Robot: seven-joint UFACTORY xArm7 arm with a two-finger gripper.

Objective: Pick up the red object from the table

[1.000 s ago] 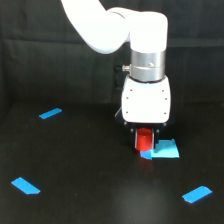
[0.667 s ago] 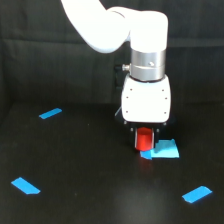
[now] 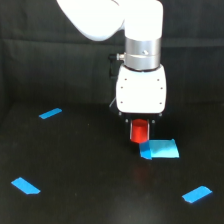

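The red object [image 3: 139, 131], a short red-orange cylinder, hangs just under the white arm's head in the exterior view. My gripper [image 3: 139, 135] is shut on it, with dark fingers showing faintly on either side. The cylinder's lower end sits just above the far-left corner of the blue square patch [image 3: 160, 149] on the black table [image 3: 90, 165]. A faint red glow on the table below suggests the cylinder is off the surface.
Blue tape strips lie on the table: one at the back left [image 3: 50, 113], one at the front left [image 3: 25, 185], one at the front right [image 3: 196, 194]. A black curtain [image 3: 50, 60] hangs behind.
The gripper with the red object has risen and shifted slightly to the exterior view's left, uncovering more of the blue patch.
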